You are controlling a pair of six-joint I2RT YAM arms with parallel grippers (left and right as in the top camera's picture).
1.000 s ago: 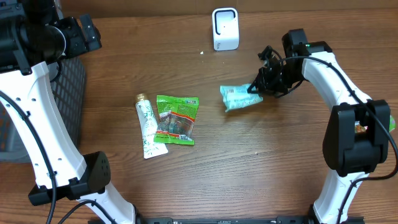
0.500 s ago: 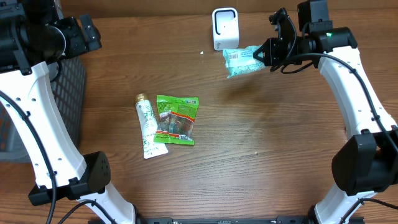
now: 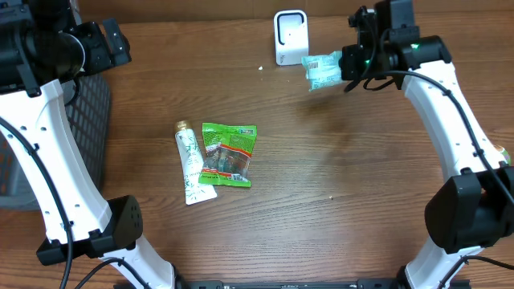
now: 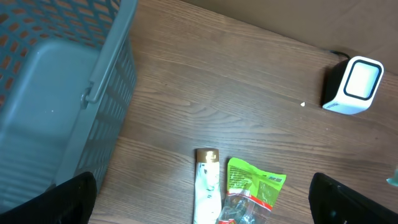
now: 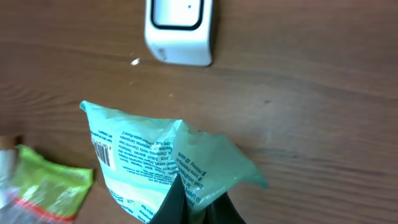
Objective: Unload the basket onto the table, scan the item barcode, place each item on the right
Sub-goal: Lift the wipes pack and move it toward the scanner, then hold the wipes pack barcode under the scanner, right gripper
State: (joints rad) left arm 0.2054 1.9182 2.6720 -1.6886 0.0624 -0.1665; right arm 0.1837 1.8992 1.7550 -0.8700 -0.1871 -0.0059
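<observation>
One pouch (image 3: 323,71) is up in the air in my right gripper (image 3: 345,66), over the far side of the table (image 3: 321,201), just right of the scanner (image 3: 291,36) and not touching it. My jaws are clenched on the pouch's right edge, pinching a fold of film. In the wrist view the rest of it fans out away from my fingers (image 5: 186,208).

Handling-wise, it looks like thin, soft plastic film. I'd guess it's light, floppy and a bit slick. It crumples where I pinch it and the free end droops, so it won't hold a flat face by itself. Nothing about it seems fragile, but a hard squeeze would only wrinkle it more, and wrinkles over a barcode are bad news.

The barcode (image 5: 102,152) sits near the left end of the pouch, well clear of my grip, which is good. I'd keep hold of the edge opposite the code, like I have it now, so my fingers never cover it and that panel hangs fairly smooth toward the scanner window.

My left gripper (image 3: 112,44) is released wide, holding nothing, over by the basket (image 3: 88,120) on the far left. The snack packet (image 3: 229,154) and tube (image 3: 189,160) lie mid-table, untouched.
</observation>
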